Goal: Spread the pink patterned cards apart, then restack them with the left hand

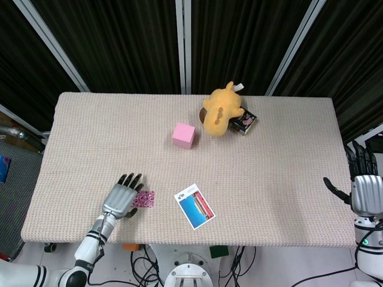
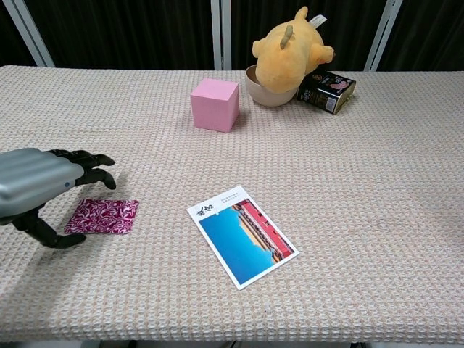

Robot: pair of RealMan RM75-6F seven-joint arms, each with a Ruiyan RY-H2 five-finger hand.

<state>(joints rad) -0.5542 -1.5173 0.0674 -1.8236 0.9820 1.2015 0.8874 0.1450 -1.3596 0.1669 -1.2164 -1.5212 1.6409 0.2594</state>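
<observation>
Left hand (image 2: 32, 185) poised palm-down over near-left part of table (image 1: 287, 197); fingers (image 2: 90, 161) curled fwd & spread, thumb reaching down toward the cloth at left, nothing held. Pink patterned cards (image 2: 102, 216) lie flat as one neat stack just below/right of the fingertips; in chest view stack appears clear of fingers, thumb close to its left edge; contact cannot be told. Head view: stack (image 1: 143, 198) peeks out beside the fingers, on their right. Right hand (image 1: 364, 182) at table's right edge, upright, fingers extended & apart, empty. Also present: postcard (image 2: 242, 235) right of stack, pink cube (image 2: 215, 104), yellow plush toy (image 2: 291, 47) on bowl (image 2: 262, 90), small dark box (image 2: 327, 90) at far side.
</observation>
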